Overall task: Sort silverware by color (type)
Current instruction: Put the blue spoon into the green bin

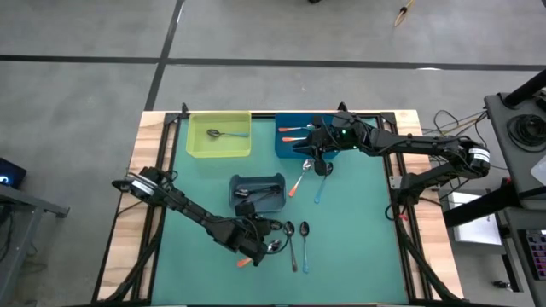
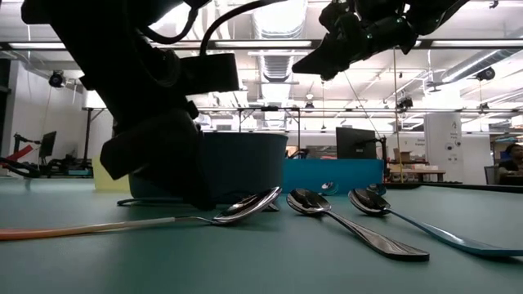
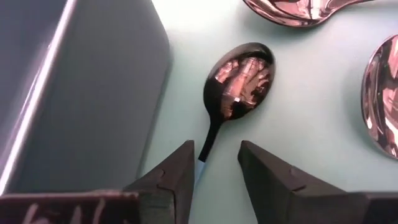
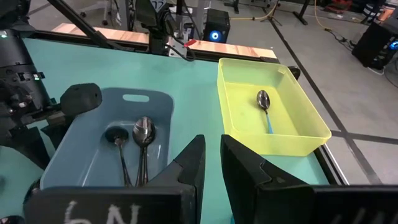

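The left end effector (image 3: 214, 171) hovered low over the desk (image 1: 358, 230), its fingers spread on either side of a spoon's handle (image 3: 209, 140) without pinching it. That spoon (image 1: 275, 247) lay just beside the grey-blue bin (image 1: 258, 190), which stood close along one finger and already held dark spoons (image 4: 143, 134). More spoons (image 1: 290, 232) lay near. The right end effector (image 1: 321, 162), nearly pressed together and empty, hung by the dark blue bin (image 1: 286, 141). The yellow bin (image 1: 218, 145) held one blue-handled spoon (image 1: 226, 134).

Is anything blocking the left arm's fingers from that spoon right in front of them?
Nothing visible does. The left gripper has its dark fingers open on either side of the shiny-bowled spoon, with the grey bin beside it.
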`<state>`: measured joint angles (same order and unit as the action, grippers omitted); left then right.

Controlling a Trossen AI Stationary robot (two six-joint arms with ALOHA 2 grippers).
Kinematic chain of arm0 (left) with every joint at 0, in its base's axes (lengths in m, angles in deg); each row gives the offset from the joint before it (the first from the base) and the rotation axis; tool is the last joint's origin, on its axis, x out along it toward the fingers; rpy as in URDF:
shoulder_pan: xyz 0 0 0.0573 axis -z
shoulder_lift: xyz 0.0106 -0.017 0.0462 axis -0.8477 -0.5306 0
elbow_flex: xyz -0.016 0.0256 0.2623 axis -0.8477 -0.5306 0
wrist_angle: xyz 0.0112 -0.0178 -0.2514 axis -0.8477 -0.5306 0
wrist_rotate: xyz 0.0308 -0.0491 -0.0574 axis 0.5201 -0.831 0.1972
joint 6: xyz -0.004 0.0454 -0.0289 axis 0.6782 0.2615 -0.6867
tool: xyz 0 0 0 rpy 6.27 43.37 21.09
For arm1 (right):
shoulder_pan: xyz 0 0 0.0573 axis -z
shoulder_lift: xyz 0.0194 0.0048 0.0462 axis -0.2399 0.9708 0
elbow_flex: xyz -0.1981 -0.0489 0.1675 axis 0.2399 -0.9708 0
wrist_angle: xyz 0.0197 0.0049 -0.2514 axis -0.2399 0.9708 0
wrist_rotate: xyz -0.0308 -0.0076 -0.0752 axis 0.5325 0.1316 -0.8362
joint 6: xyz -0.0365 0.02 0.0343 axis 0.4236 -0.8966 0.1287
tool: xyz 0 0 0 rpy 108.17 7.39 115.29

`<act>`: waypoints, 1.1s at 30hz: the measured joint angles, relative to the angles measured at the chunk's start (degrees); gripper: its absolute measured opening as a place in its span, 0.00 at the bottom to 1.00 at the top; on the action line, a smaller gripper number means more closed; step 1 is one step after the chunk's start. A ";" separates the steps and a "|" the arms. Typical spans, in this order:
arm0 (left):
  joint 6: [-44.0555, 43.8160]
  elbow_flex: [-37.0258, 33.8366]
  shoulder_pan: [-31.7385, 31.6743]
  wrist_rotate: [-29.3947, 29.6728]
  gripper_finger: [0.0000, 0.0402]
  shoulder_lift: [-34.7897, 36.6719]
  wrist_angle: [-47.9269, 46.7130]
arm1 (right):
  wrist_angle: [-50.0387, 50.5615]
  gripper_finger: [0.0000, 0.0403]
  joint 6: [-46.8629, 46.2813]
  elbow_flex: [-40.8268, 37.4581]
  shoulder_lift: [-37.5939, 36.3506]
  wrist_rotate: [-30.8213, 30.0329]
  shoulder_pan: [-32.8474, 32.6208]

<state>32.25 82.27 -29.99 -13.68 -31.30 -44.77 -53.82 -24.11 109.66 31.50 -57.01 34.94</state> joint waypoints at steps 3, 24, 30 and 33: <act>-0.17 -0.02 0.00 -0.97 0.25 0.09 0.05 | 0.00 0.11 0.00 0.00 0.00 0.00 0.00; -0.89 -0.50 0.22 -5.16 0.00 5.40 -3.24 | 0.00 0.11 0.26 0.00 0.04 0.02 0.00; 0.21 -0.38 0.37 -4.91 0.00 10.40 -4.27 | 0.00 0.11 0.24 0.00 0.04 0.03 0.00; 1.09 -0.37 0.53 -4.78 0.00 12.40 -4.59 | 0.02 0.11 0.24 0.00 0.04 0.04 0.00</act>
<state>33.35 81.90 -29.46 -18.46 -18.89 -49.36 -53.80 -23.87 109.66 31.55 -56.97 34.94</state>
